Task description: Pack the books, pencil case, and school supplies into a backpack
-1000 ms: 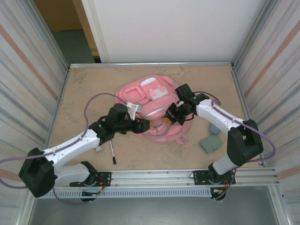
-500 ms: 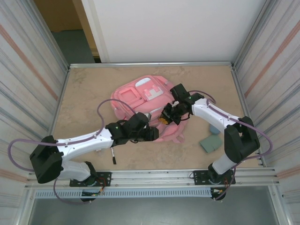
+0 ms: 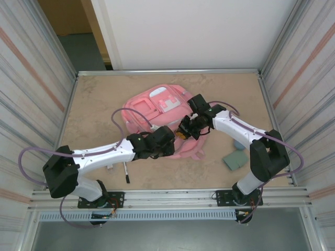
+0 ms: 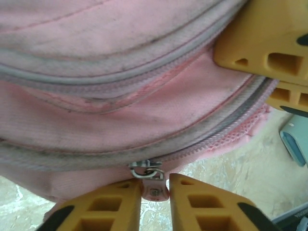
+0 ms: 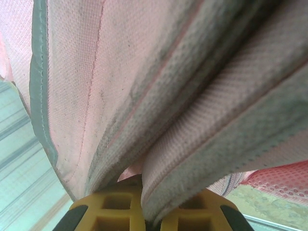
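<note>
The pink backpack [image 3: 149, 110] lay flat at mid-table. The zip beside the pull was closed and the interior was hidden. The left gripper [image 4: 155, 182] was pinched narrow on the zipper pull [image 4: 153, 190]. The right gripper [image 5: 152, 204] was clamped on a fold of backpack fabric. The grey-green flat piece [image 3: 235, 159] and the black pen [image 3: 125, 172] lay outside it on the table [image 3: 89, 104].

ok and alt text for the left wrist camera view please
The left gripper pinches the small zipper pull at the lower edge of a pink backpack, whose closed zippers curve across the frame. The right gripper's fingers, yellow, hold the bag at upper right, above the beige table.
</note>
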